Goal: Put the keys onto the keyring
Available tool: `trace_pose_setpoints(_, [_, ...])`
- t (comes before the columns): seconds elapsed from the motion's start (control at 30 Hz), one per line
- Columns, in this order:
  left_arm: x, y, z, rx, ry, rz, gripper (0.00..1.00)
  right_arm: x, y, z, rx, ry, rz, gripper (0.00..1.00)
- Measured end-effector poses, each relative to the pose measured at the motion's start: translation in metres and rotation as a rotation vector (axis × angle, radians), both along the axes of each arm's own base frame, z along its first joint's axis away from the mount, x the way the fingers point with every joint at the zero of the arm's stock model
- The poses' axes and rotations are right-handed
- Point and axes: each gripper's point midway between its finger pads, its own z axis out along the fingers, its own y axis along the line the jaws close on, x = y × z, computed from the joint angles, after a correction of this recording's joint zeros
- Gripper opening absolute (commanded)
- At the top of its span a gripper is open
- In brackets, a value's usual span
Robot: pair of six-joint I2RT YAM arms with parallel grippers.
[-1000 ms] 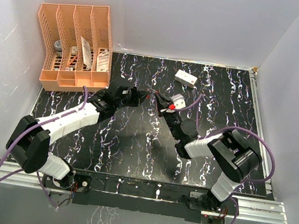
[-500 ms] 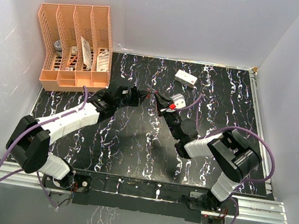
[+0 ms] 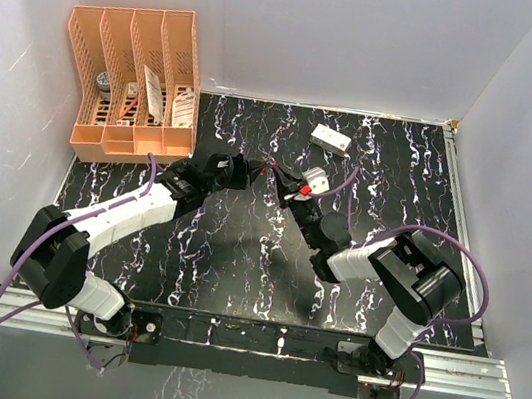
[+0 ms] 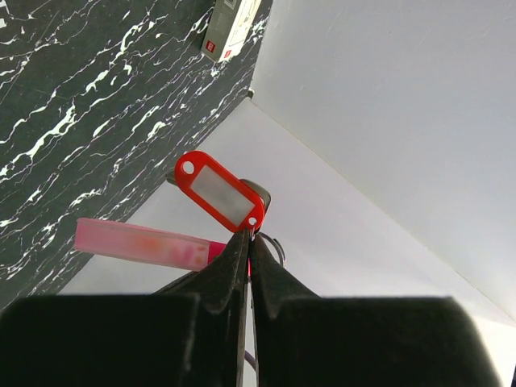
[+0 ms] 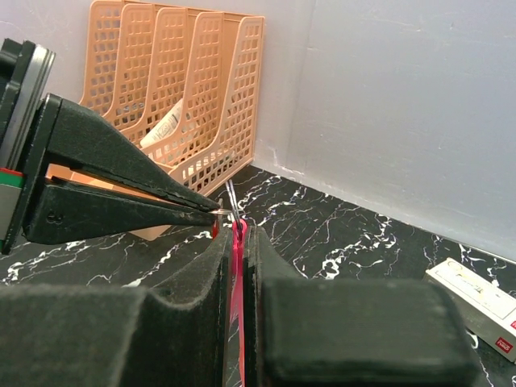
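Left wrist: red key tag (image 4: 219,190), pale label; white box (image 4: 231,26) unreadable.

Left arm (image 3: 122,212): stretched forward, angled inward; left gripper (image 3: 251,171) clamped tight. Right arm (image 3: 378,260): elbow folded (forearm low), reaching inward; right gripper (image 3: 276,174) closed, tips almost meeting the left's.

Soft, even overhead light fills the scene, bright on the white walls (image 3: 324,26), with no harsh glare.
Shadows barely show on the dark marbled table (image 3: 234,275). In the wrist views the left gripper's fingers (image 4: 226,278) and the right gripper's fingers (image 5: 201,274) loom as slightly soft black masses, while farther things stay sharp.
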Motion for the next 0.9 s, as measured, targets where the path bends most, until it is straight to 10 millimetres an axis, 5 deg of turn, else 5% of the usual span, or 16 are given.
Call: trace_pose_setpoints(0.9, [-0.0009,-0.0014,-0.0004,-0.005,0.0,-0.008,0.0,-0.003,0.0079,0.0014,0.0,-0.005,0.023,0.0])
